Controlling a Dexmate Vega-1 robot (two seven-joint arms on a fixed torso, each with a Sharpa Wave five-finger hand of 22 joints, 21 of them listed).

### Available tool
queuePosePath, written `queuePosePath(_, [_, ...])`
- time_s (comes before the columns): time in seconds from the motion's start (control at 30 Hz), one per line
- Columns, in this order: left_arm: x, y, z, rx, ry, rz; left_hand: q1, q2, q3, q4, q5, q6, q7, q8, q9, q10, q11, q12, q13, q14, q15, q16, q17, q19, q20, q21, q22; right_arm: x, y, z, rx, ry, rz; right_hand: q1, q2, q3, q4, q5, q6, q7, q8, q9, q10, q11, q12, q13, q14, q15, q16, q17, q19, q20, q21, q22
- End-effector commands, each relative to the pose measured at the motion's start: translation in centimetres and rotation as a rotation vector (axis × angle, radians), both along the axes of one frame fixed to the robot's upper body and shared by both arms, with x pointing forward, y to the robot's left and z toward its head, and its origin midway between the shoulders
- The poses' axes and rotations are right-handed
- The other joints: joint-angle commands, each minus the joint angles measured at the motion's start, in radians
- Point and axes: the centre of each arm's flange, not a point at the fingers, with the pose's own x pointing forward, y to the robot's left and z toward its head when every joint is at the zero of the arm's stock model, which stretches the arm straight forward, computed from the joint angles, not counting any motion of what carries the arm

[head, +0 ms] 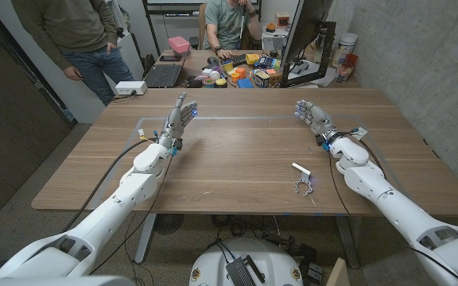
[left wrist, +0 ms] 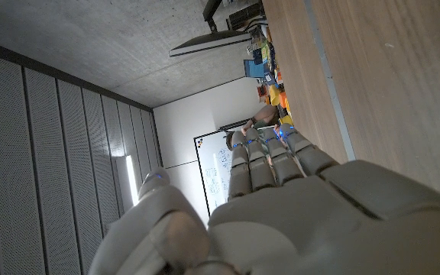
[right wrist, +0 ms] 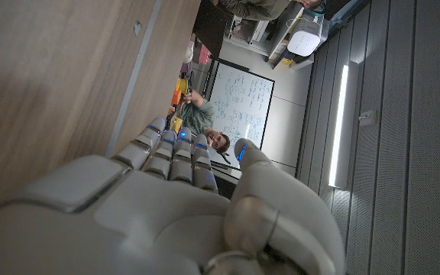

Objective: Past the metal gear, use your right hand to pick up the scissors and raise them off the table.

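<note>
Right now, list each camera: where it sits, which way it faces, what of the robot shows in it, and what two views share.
Head view: on the robot's head, looking down over the wooden table; shows both arms, left hand, right hand, with scissors near the front edge.
Left wrist view: on the left wrist, facing along the left hand toward the far room.
Right wrist view: on the right wrist, facing along the right hand.
Shared: both wrist views show the table and a whiteboard behind.

Even indoor light, glowing wall strip lamp (right wrist: 341, 122), near hands blurred
</note>
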Motion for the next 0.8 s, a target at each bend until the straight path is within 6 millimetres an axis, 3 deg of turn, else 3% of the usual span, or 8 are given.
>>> queuePosePath(0.03, [1.0,-0.9,0.0,-0.026,0.023,0.046,0.01,0.0,-0.002,-0.007,0.004,0.008,-0.002,0.006,0.003,0.01,0.002,0.004,0.002,0.01,0.002,0.007,0.001,0.009,-0.04,0.004,0.001,3.3,-2.9,2.9,-0.009,0.022,-0.021,0.009,-0.003,0.007,-0.002,0.005,0.005,0.001,0.003,0.002,0.008,0.001,0.005,0.004,0.007,-0.003,0.005,0.005,0.007,-0.001,0.004,0.005])
queuePosePath(0.43, [1.3,-0.9,-0.1,-0.026,0.026,0.042,0.01,0.001,-0.003,-0.007,0.004,0.009,0.0,0.006,0.003,0.01,0.002,0.005,0.002,0.009,0.003,0.007,0.001,0.007,-0.04,0.003,0.001,2.1,-3.3,3.8,-0.038,-0.018,-0.048,0.008,-0.006,0.003,-0.002,0.007,0.004,0.0,0.002,0.002,0.008,0.003,0.005,0.004,0.015,0.002,0.008,0.005,0.01,0.001,0.004,0.006])
queuePosePath(0.8, [1.7,-0.8,0.0,-0.016,0.029,0.024,0.01,0.002,-0.004,-0.007,0.004,0.01,0.0,0.006,0.003,0.01,0.0,0.005,0.003,0.009,0.004,0.007,0.002,0.006,-0.039,0.003,0.002,-1.8,-4.8,3.0,-0.102,-0.063,-0.126,0.017,-0.017,0.001,-0.017,0.01,0.02,0.0,0.007,0.002,0.022,0.001,0.009,0.004,0.04,0.0,0.013,0.001,0.026,0.005,0.011,0.006])
